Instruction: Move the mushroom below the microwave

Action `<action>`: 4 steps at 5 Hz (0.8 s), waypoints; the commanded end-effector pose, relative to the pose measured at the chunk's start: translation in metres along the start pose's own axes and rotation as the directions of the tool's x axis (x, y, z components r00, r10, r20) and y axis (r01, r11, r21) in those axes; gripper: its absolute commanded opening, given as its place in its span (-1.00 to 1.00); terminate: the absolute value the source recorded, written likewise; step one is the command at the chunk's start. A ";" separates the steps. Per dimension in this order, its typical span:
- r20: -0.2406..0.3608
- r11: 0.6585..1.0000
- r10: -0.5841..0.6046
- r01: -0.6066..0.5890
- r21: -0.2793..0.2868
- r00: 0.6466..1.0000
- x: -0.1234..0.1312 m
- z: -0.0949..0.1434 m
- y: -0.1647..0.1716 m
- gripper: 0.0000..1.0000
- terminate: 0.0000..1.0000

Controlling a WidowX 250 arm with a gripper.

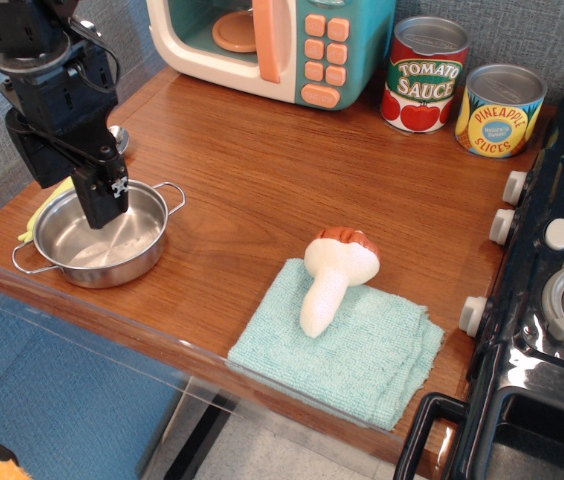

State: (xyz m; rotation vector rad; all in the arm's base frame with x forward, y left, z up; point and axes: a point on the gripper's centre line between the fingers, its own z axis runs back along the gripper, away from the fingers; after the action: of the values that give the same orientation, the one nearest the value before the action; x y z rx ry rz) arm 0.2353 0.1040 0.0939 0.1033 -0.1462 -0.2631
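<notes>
The mushroom (334,270), with a cream stem and a reddish-brown cap, lies on a light teal cloth (362,365) near the table's front edge. The microwave (282,45), teal and cream with a peach handle and buttons, stands at the back with an orange plate inside. My black gripper (102,205) hangs at the far left over a steel pot (112,272), far from the mushroom. Its fingers (100,190) point down and show as one dark block, so their gap is hidden. Nothing shows in them.
A tomato sauce can (424,75) and a pineapple slices can (500,110) stand right of the microwave. A black stove (552,300) with knobs fills the right side. A yellow object (47,208) pokes out behind the pot. Bare wood lies in front of the microwave.
</notes>
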 end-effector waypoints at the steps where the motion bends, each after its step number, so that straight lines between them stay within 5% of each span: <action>1: 0.000 1.000 0.000 0.000 0.000 1.000 0.000 0.000 0.000 1.00 -1.00; 4: 0.018 0.995 -0.098 0.098 0.019 0.995 0.059 -0.013 -0.102 1.00 -1.00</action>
State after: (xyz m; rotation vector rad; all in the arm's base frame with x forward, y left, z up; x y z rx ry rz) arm 0.2633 -0.0146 0.0645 0.1205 -0.1231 -0.3638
